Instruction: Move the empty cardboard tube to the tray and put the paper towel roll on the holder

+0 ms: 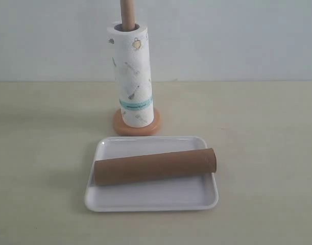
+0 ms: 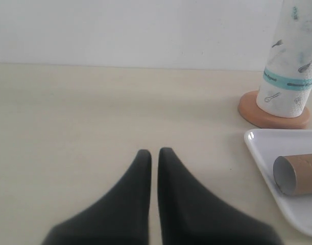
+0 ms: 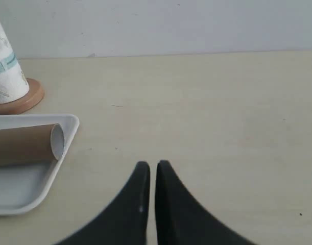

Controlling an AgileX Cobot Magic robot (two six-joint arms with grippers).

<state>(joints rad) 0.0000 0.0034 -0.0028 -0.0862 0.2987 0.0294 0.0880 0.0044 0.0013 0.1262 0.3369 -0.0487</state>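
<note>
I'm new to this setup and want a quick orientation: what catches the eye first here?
The tall white paper towel roll stands upright on the wooden holder at the back, the pole poking out of its core. In front of it, a brown cardboard tube lies across the white tray.

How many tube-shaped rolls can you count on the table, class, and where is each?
2. The empty cardboard tube lies on its side across the tray; the paper towel roll stands upright on the holder, behind the tray. No others visible.
</note>
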